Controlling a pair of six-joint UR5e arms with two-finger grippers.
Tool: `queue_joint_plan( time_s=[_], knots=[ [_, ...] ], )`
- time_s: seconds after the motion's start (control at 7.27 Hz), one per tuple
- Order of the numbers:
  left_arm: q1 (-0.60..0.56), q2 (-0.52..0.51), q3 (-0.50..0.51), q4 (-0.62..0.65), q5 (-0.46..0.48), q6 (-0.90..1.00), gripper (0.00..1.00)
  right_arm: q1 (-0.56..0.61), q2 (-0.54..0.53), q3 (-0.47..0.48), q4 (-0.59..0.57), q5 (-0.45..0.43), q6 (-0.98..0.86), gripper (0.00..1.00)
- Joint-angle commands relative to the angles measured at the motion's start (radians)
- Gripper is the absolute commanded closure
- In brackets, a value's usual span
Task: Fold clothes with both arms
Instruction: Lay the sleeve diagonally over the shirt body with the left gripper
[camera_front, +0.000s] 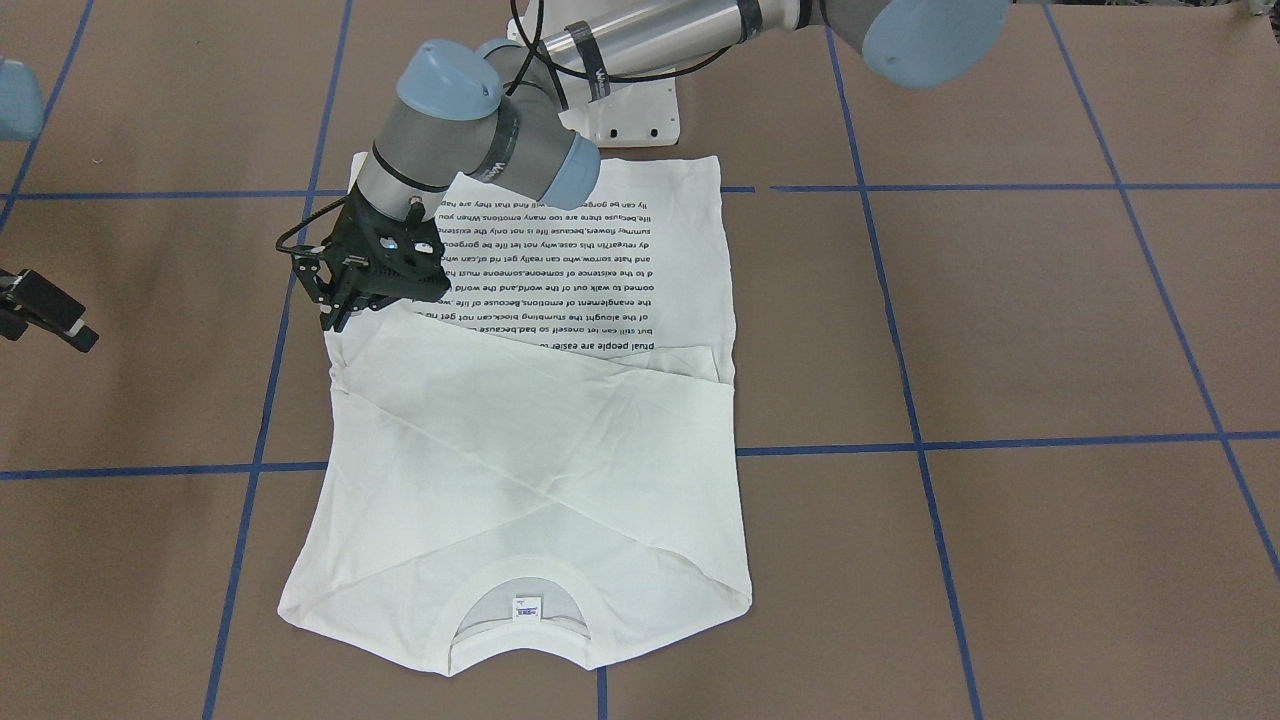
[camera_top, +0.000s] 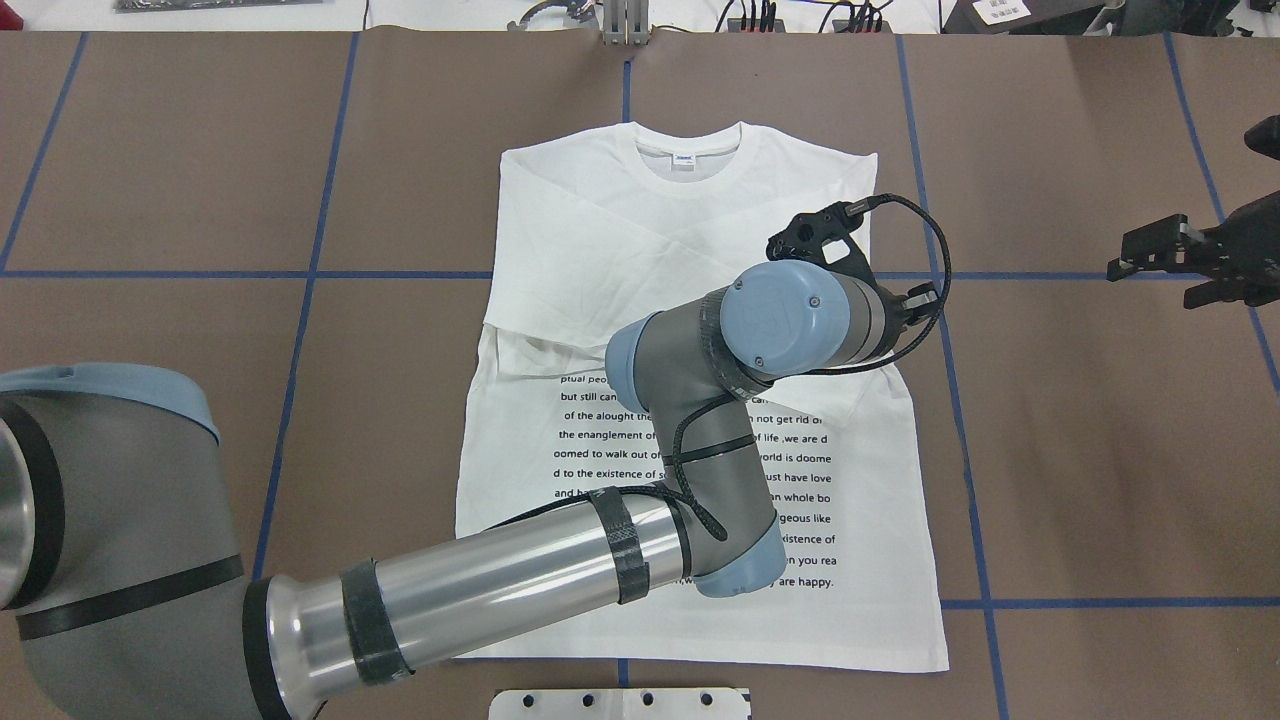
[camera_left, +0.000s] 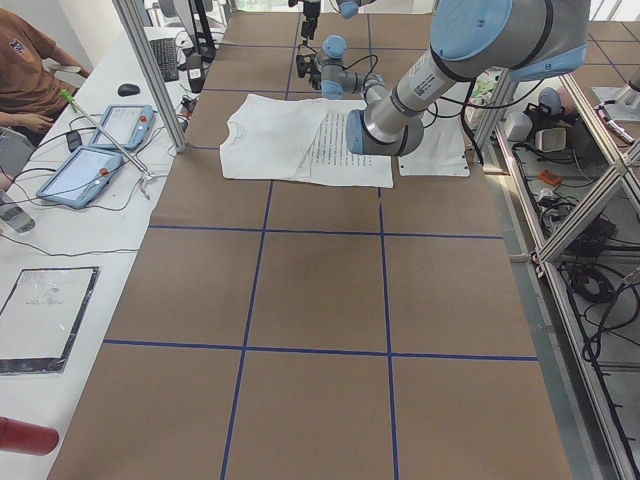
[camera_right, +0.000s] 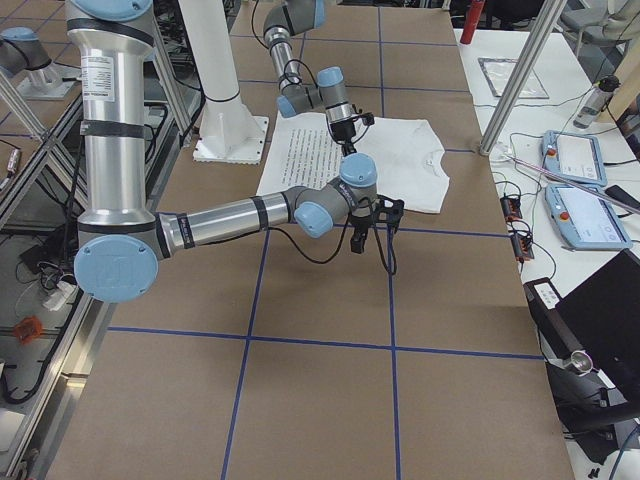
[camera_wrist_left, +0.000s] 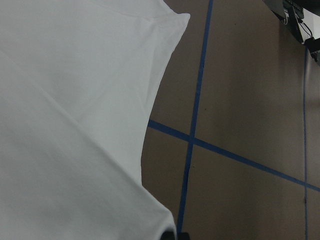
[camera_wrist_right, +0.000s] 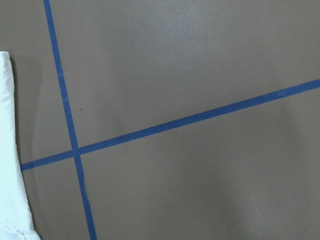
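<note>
1. Overhead exterior: the left arm (camera_top: 700, 400) hides the middle of the text lines on the T-shirt (camera_top: 600, 250).
2. The shirt lies flat mid-table (camera_top: 1050, 450), print up, neck away from the robot, sleeves crossed over the chest.
3. The left gripper (camera_front: 335, 305) hangs at a sleeve end; whether it pinches cloth I cannot tell.
4. The right gripper (camera_top: 1165, 260) is spread and empty, well apart.

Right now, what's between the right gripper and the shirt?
Bare table crossed by blue tape in overhead view; a cable from the left arm loops past the shirt.
</note>
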Motion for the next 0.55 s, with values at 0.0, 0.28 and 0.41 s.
queue_joint_plan(
  time_s=[0.0, 0.28, 0.41],
  knots=[
    [0.001, -0.007, -0.015, -0.004, -0.002, -0.005, 0.39, -0.001, -0.011, 0.017, 0.0, 0.0, 0.001, 0.01],
    [-0.011, 0.021, -0.127, 0.04, -0.011, -0.006, 0.38, -0.002, -0.019, 0.043, 0.002, 0.001, 0.028, 0.0],
    [-0.02, 0.071, -0.211, 0.109, -0.014, 0.0, 0.38, -0.01, -0.02, 0.076, 0.003, 0.004, 0.106, 0.0]
  ],
)
